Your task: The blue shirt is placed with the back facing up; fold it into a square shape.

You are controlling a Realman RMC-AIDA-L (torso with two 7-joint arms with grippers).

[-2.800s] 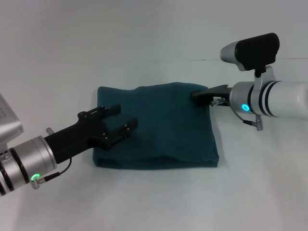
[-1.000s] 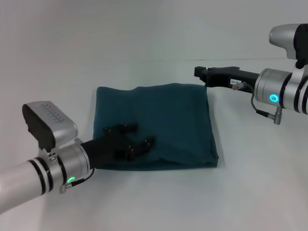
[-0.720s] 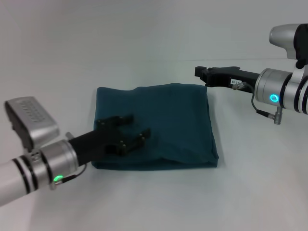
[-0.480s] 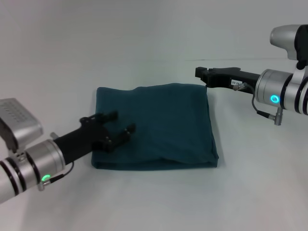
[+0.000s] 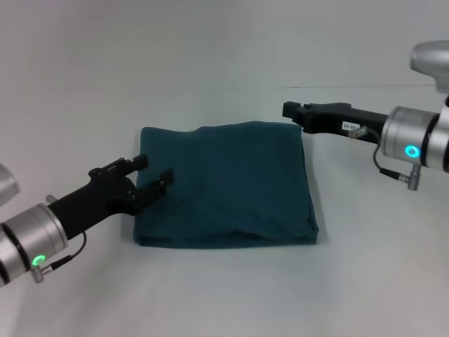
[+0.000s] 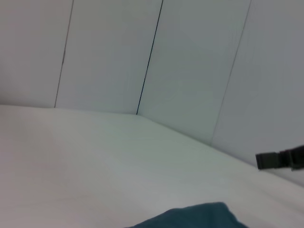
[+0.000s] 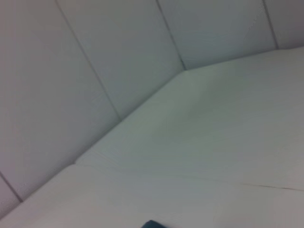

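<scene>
The blue shirt (image 5: 228, 184) lies folded into a roughly square block at the centre of the white table (image 5: 231, 295), plain side up, with layered edges showing along the near side. The left gripper (image 5: 150, 174) sits over the shirt's left edge, its 2 fingers spread apart and holding nothing. The right gripper (image 5: 291, 110) hovers just beyond the shirt's far right corner, clear of the fabric; whether its fingers are apart or together cannot be told
</scene>
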